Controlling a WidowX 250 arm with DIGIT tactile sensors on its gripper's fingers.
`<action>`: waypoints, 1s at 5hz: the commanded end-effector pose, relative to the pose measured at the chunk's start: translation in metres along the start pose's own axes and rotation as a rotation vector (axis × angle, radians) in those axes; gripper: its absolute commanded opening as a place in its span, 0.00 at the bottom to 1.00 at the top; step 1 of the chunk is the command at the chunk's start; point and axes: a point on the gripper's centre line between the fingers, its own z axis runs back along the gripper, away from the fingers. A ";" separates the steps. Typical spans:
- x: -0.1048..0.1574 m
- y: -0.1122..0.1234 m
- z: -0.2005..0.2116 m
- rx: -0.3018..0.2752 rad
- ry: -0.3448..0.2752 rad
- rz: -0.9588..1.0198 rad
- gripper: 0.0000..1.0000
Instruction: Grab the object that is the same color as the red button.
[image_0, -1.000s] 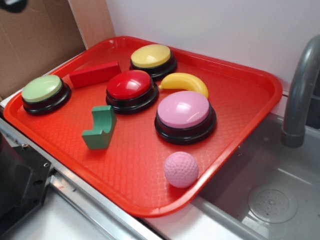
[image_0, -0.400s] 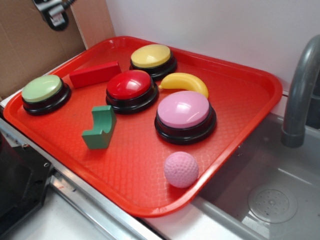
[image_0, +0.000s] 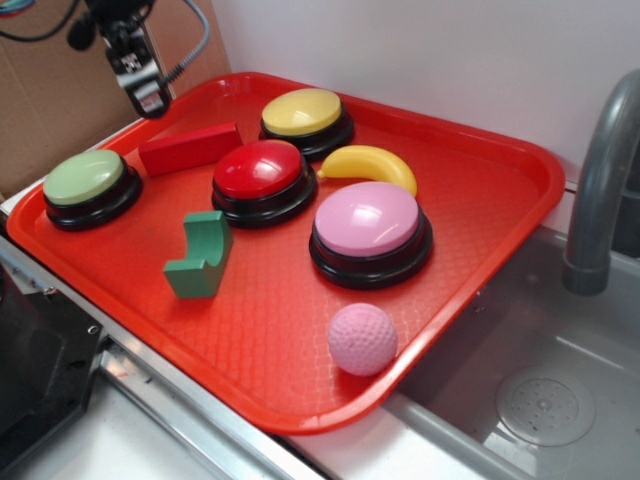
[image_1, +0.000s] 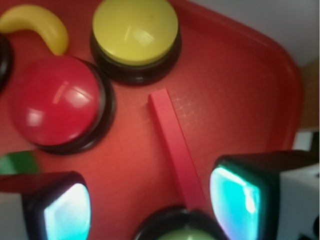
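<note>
Jaws apart above matte red block (image_1: 175, 150)

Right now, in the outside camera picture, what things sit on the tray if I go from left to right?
green button → red block → green block → red button → pink button

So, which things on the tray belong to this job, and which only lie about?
Belong to the job:
red block
red button
gripper, jaws open

Only lying about:
yellow button
green button
pink button
banana
green notched block
pink ball
</note>
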 end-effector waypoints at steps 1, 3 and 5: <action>0.008 0.016 -0.042 0.017 -0.011 -0.015 1.00; 0.014 0.016 -0.071 -0.005 0.042 -0.010 0.64; 0.011 0.021 -0.057 0.021 0.037 0.059 0.00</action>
